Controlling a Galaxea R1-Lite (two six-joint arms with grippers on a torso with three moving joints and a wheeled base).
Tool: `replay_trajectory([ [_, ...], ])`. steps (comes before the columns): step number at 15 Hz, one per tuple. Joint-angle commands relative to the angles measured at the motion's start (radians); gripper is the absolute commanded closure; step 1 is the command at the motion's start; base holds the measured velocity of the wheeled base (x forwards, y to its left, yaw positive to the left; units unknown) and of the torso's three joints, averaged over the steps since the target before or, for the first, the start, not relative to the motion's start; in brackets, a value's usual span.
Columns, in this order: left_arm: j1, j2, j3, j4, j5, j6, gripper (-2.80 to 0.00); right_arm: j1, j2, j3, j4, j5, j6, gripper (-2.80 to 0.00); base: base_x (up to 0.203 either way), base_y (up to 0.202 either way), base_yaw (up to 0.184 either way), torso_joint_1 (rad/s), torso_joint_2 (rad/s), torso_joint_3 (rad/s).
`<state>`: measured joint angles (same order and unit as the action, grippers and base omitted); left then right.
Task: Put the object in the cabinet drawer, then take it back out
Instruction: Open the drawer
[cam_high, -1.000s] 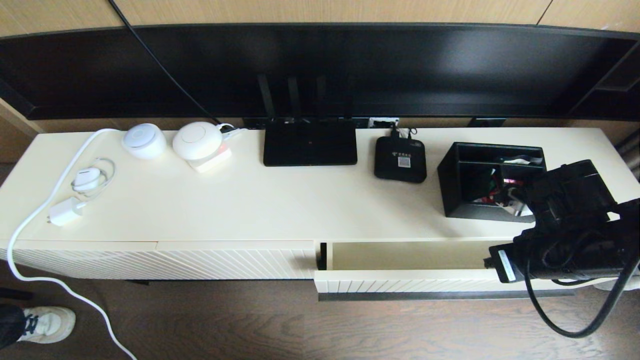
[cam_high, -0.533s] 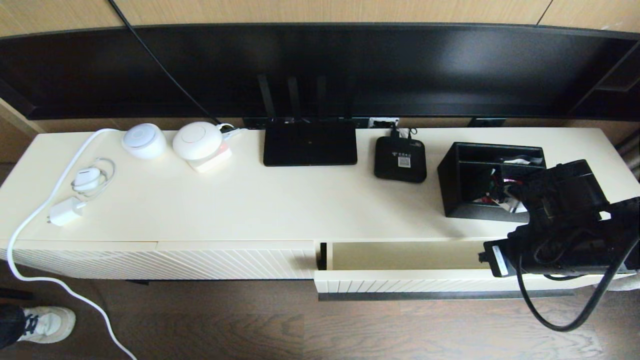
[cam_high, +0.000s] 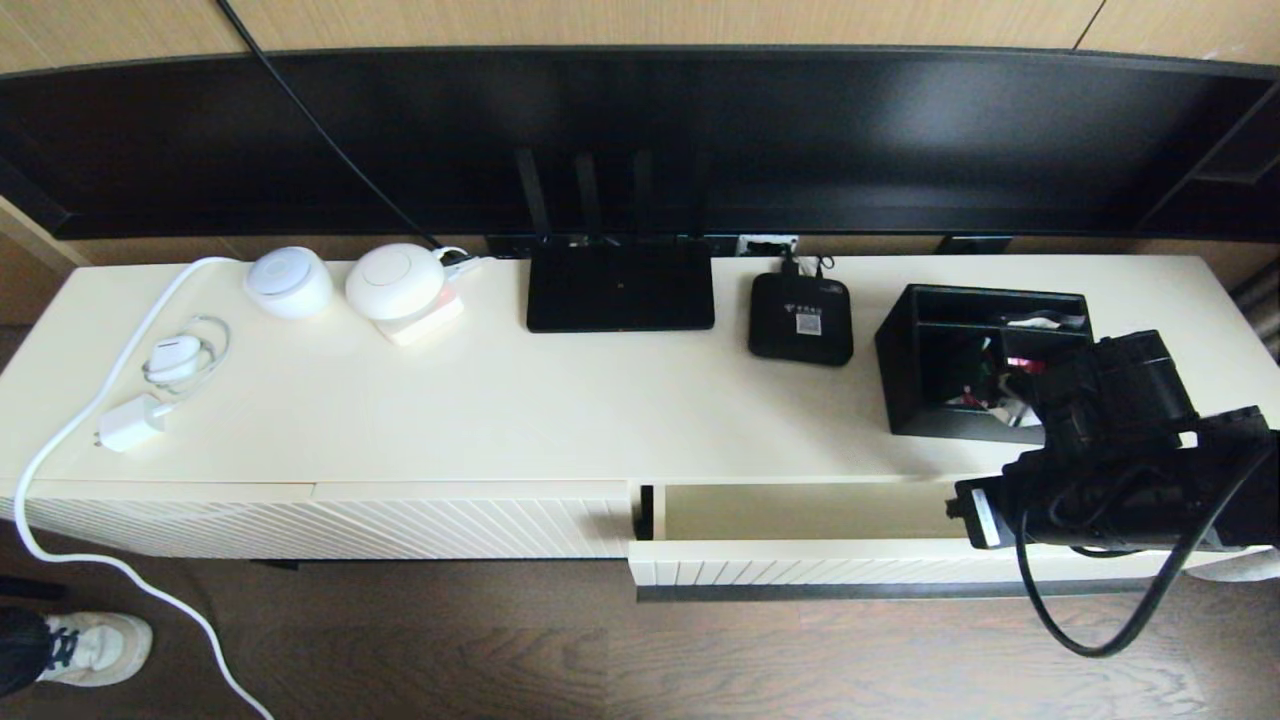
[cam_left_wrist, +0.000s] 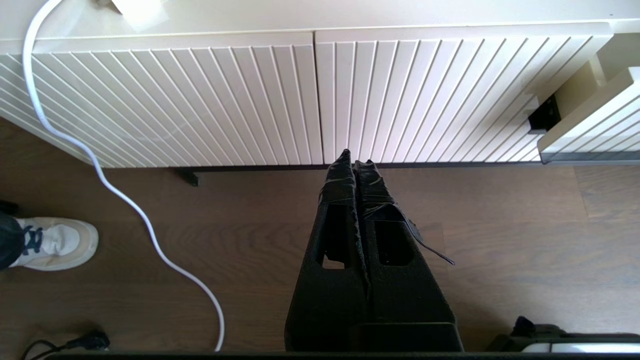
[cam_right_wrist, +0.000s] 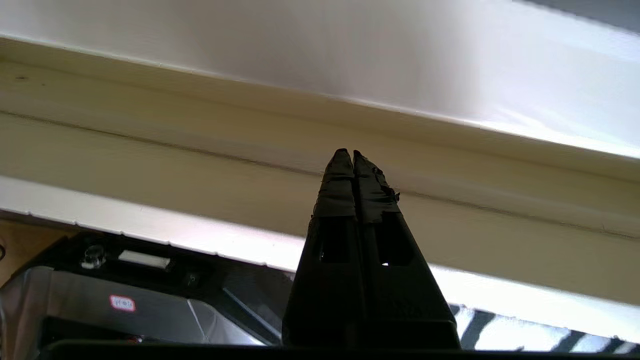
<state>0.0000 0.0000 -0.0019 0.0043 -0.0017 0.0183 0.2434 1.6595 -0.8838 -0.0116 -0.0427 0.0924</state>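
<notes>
Sitting near the right end of the cream cabinet top (cam_high: 560, 400), the black organizer box (cam_high: 930, 385) lies with its long axis along the cabinet's length, its long compartment toward the rear edge, open top upward. The cabinet drawer (cam_high: 800, 545) below the front edge is pulled open. The right claw (cam_right_wrist: 350, 155), fingers pressed together and holding nothing, hangs over the drawer near its middle. The left claw (cam_left_wrist: 356, 162), likewise closed, hovers above the wooden floor (cam_left_wrist: 500, 240) before the ribbed front panel (cam_left_wrist: 200, 100).
</notes>
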Motion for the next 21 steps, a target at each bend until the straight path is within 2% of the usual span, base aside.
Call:
replay_trajectory([
  [1,0.000,0.002,0.000,0.000,0.000,0.000,0.00,0.001,0.012,0.015,-0.015,0.000,-0.003,0.00,0.000,0.000,0.000,0.000,0.00,0.000],
  [5,0.000,0.002,-0.001,0.000,0.000,0.000,0.00,0.004,0.026,0.040,-0.026,-0.010,-0.007,0.00,0.000,0.000,0.000,0.000,0.00,0.000],
  [8,0.000,0.002,-0.001,0.000,0.000,0.000,0.00,0.019,0.029,0.052,-0.007,-0.063,-0.013,0.00,0.000,0.000,0.000,0.000,0.00,0.000],
  [18,0.000,0.002,0.000,0.000,0.000,0.000,0.00,0.040,-0.003,0.165,0.062,-0.063,-0.008,0.00,0.000,0.000,0.000,0.000,0.00,0.000],
  [21,0.000,0.002,0.000,0.000,0.000,0.000,0.00,0.076,-0.012,0.213,0.060,-0.066,-0.005,0.00,0.000,0.000,0.000,0.000,0.00,0.000],
])
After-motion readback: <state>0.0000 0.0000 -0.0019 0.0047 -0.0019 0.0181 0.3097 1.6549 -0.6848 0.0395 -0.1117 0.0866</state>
